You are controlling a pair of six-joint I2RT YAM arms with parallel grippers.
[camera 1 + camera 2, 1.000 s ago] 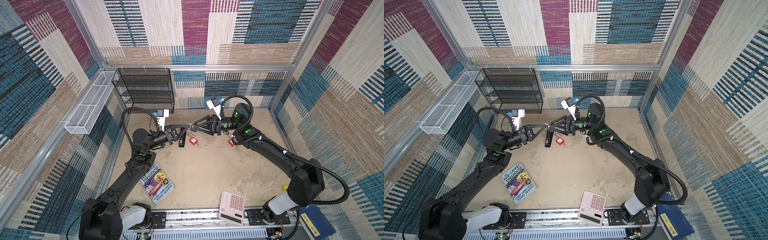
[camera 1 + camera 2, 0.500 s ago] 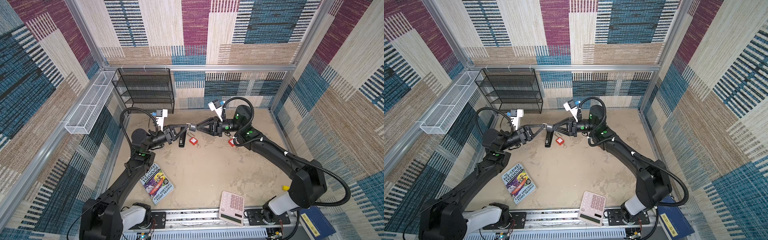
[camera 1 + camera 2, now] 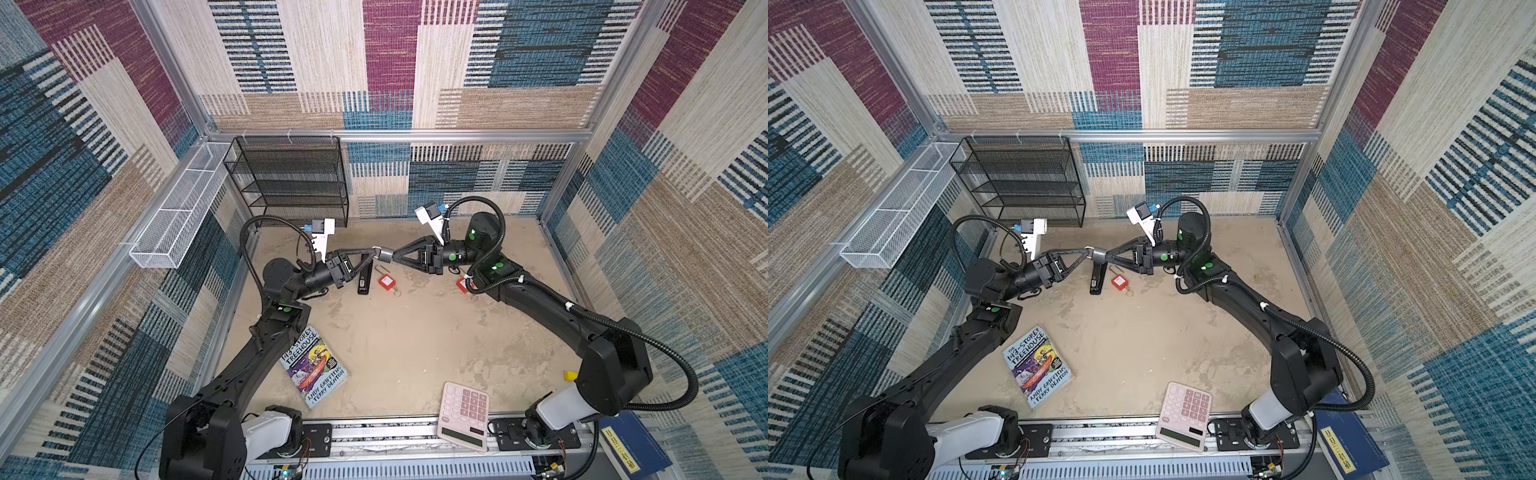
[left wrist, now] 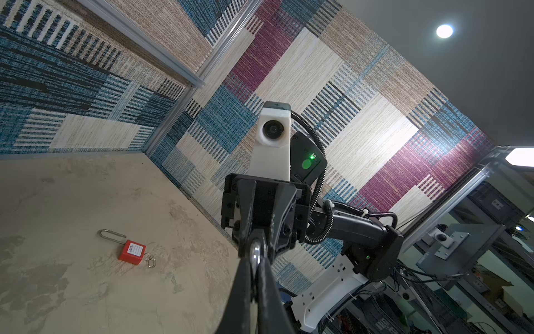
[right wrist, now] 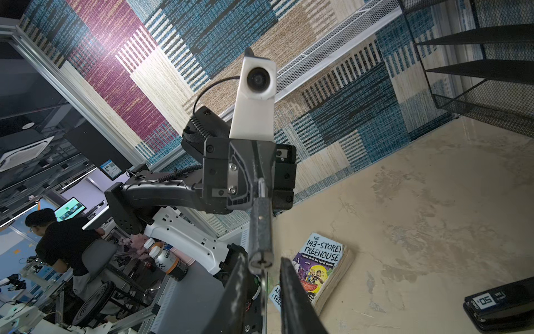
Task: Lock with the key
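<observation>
A grey padlock (image 3: 386, 254) (image 3: 1099, 255) hangs in the air between my two grippers at the back middle of the table. My left gripper (image 3: 376, 251) (image 4: 255, 254) is shut on its silver shackle (image 4: 255, 251). In the right wrist view the lock body (image 5: 260, 225) points at the camera. A thin key (image 5: 263, 289) sticks edge-on out of its keyhole end. My right gripper (image 3: 397, 257) (image 5: 264, 260) straddles that end with its jaws narrow. One finger lies against the lock, and a gap shows between the key and the other finger (image 5: 291, 289).
A red padlock (image 3: 386, 281) (image 4: 131, 251) and a black stapler-like device (image 3: 364, 278) lie on the table below the grippers. A book (image 3: 313, 368) lies front left and a pink calculator (image 3: 464, 409) at the front edge. A black mesh rack (image 3: 291, 183) and a white wire basket (image 3: 178, 212) stand at the back left.
My right gripper's jaws have narrowed around the key end of the grey padlock. Both arms have stayed almost in place, and the left gripper keeps its hold.
</observation>
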